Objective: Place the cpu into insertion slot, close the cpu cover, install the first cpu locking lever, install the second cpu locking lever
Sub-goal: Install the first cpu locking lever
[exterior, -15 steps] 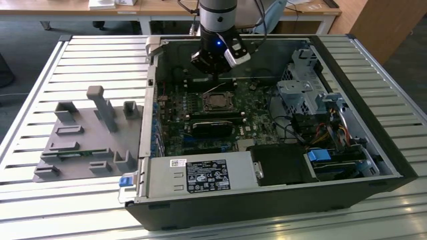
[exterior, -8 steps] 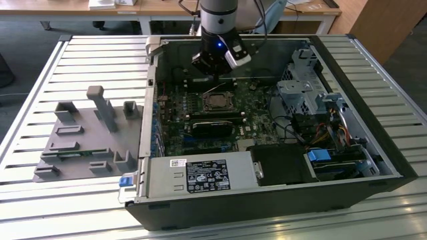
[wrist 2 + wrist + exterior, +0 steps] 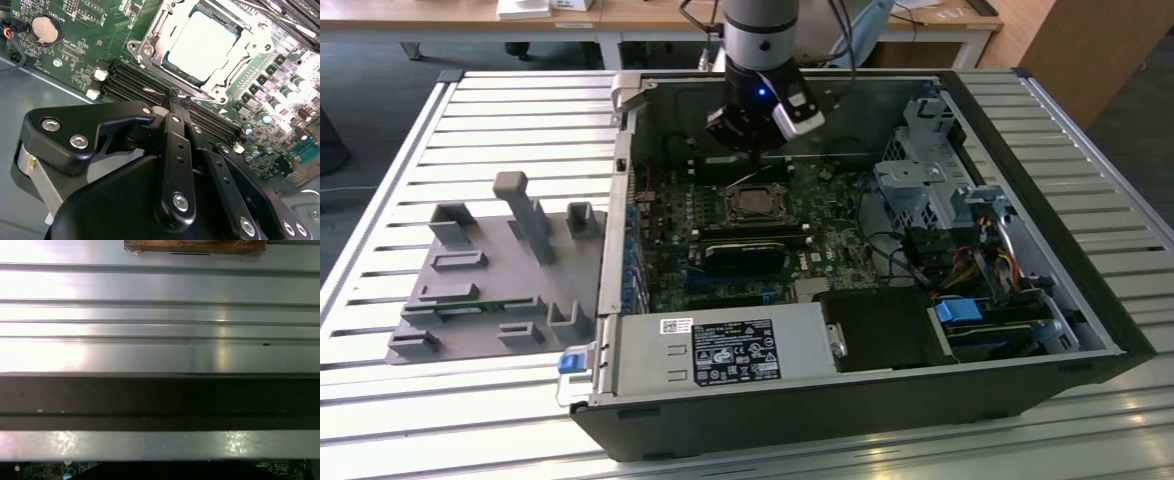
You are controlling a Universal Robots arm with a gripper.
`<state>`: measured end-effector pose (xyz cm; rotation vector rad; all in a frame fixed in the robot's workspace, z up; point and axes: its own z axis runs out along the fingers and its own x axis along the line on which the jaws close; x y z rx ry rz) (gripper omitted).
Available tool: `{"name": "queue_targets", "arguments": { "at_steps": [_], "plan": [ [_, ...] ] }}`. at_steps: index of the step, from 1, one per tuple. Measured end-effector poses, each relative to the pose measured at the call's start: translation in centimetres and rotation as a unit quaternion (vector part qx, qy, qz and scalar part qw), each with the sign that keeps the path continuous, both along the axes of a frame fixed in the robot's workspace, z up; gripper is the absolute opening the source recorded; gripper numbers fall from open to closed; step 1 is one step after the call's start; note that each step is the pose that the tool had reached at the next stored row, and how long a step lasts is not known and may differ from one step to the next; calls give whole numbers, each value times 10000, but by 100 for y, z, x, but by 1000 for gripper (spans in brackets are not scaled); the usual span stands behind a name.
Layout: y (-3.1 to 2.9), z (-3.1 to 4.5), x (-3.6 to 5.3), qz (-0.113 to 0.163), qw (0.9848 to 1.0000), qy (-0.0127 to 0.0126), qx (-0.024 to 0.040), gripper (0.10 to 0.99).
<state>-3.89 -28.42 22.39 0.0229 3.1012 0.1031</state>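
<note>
The cpu (image 3: 202, 45) lies flat, metal top up, in the insertion slot (image 3: 753, 204) on the green motherboard (image 3: 100, 30). The cpu cover (image 3: 221, 84) lies level around it. In the second wrist view the gripper (image 3: 176, 97) has its fingers pressed together, with the tips just beside the cover's edge, over the black memory slots (image 3: 125, 82). In the exterior view the arm (image 3: 761, 40) descends nearly upright into the open computer case (image 3: 854, 410).
</note>
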Motion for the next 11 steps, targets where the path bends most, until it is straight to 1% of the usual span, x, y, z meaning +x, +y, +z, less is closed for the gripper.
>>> {"name": "queue_targets", "arguments": {
  "at_steps": [11],
  "plan": [
    [12, -28, 42, -3, 10000, 0, 0, 106]
  ]
}}
